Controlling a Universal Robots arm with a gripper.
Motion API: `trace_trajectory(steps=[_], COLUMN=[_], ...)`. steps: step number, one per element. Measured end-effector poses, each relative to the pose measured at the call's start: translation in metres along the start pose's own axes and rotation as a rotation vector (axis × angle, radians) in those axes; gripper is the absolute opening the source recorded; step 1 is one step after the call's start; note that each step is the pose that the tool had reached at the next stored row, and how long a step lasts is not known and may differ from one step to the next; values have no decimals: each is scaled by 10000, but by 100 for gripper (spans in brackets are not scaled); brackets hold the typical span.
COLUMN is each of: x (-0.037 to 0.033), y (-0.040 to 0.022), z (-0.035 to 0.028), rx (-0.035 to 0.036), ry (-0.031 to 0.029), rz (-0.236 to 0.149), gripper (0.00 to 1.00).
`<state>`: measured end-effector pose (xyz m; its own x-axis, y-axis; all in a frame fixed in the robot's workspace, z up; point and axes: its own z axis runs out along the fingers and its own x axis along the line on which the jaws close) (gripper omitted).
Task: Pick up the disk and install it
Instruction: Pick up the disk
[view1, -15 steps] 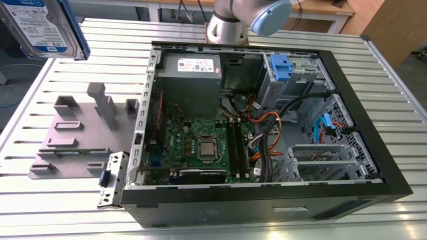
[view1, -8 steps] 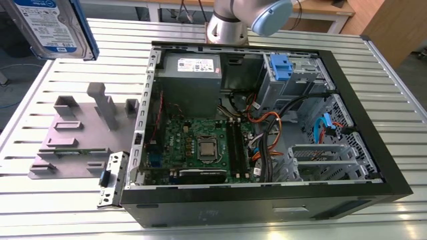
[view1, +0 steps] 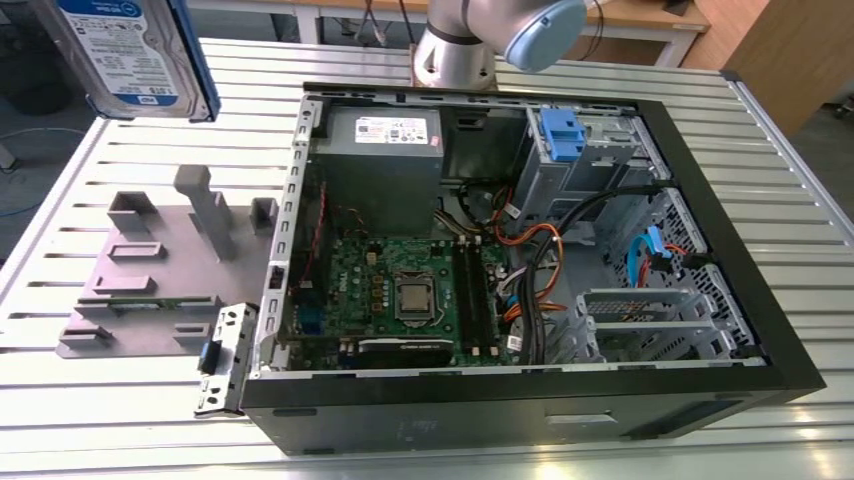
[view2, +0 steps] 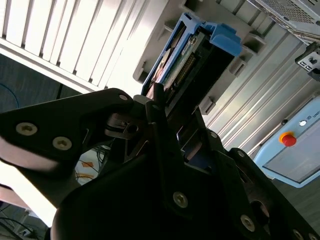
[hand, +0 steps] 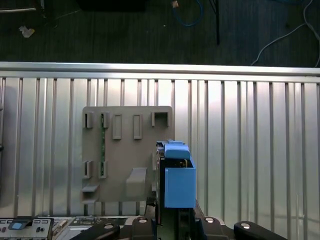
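The disk (view1: 134, 55), a silver drive with a white-and-blue label and a blue frame, hangs high above the table at the exterior view's left, beyond the open computer case (view1: 747, 300). In the first wrist view the disk (hand: 177, 175) stands edge-on over the grey fixture plate (hand: 125, 145), with my gripper (hand: 172, 220) shut on its lower end. In the second wrist view my black fingers (view2: 155, 107) clamp the disk (view2: 195, 50) from both sides. Inside the case, a drive bay with a blue latch (view1: 561, 135) sits at the far corner.
A grey power supply (view1: 380, 130), the green motherboard (view1: 400, 290) and loose cables (view1: 547, 270) lie in the case. The grey fixture plate (view1: 160, 270) with upright tabs lies on the slatted metal table (view1: 801, 180). The arm's base (view1: 461, 50) stands behind the case.
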<state>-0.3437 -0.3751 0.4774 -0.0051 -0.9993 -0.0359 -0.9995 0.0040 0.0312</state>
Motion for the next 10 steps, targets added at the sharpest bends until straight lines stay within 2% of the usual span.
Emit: trace_trajectory(steps=[10], x=[-1], y=[-265], z=[-7], rx=[0], ry=[0], rz=[0], gripper=[35])
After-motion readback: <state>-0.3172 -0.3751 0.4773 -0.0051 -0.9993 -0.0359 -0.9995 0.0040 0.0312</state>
